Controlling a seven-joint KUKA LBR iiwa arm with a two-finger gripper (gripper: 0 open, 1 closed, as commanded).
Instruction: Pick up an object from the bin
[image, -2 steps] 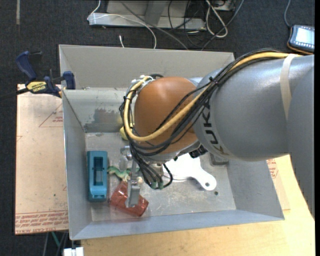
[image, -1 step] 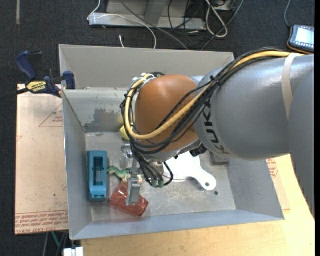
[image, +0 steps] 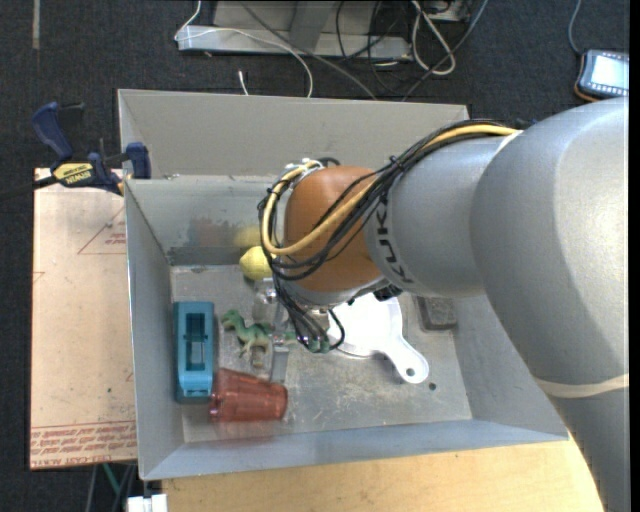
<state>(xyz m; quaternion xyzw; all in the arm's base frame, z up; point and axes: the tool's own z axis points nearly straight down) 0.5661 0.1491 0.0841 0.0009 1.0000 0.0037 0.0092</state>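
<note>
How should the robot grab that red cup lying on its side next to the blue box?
Probably round the middle of its body, coming straight down from above. The red cup lies on its side, running left to right, so a pinch across its round sides should fit. The blue box sits close by its left end, so that end looks harder to reach.

The grey bin (image: 150, 300) holds a blue block (image: 194, 350), red cup (image: 248, 397), yellow lump (image: 254, 263), green toy (image: 240, 325) and white paddle (image: 385, 335).
</note>
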